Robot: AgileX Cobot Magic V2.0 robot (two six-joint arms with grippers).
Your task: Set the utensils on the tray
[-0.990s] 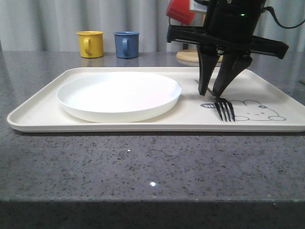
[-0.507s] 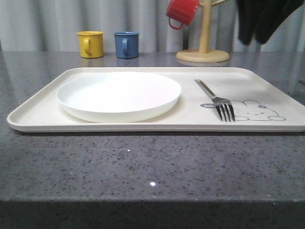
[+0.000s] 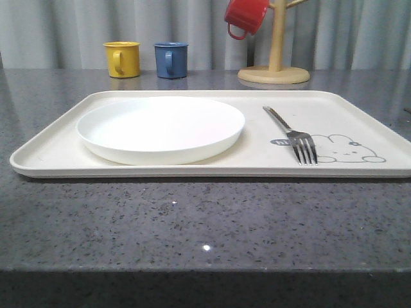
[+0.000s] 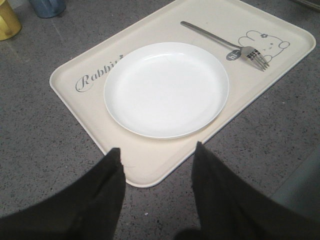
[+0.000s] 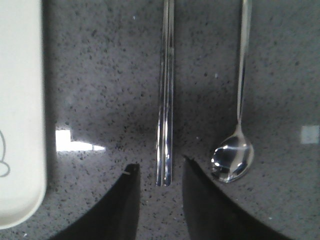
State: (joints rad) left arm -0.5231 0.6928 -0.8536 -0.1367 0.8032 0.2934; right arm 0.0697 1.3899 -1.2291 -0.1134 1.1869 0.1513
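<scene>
A silver fork [image 3: 292, 135] lies on the cream tray [image 3: 359, 108], right of the round white plate [image 3: 160, 127], its tines on the drawn rabbit. In the left wrist view the fork [image 4: 225, 42] and tray [image 4: 85, 70] lie ahead of my open left gripper [image 4: 157, 159], which hovers off the tray's corner with nothing in it. In the right wrist view the chopsticks [image 5: 165, 95] lie side by side on the grey counter, their ends between the spread fingers of my open right gripper [image 5: 160, 170]. The spoon [image 5: 239, 110] lies beside them, and the tray's edge [image 5: 22, 100] is on the other side.
At the back of the counter stand a yellow mug [image 3: 122, 59], a blue mug [image 3: 171, 59] and a wooden mug tree [image 3: 275, 64] holding a red mug [image 3: 245, 16]. The counter's front edge runs across the bottom of the front view.
The right arm let go of the fork, rose and swung off to the right out of the front view. The fork stays on the tray.
</scene>
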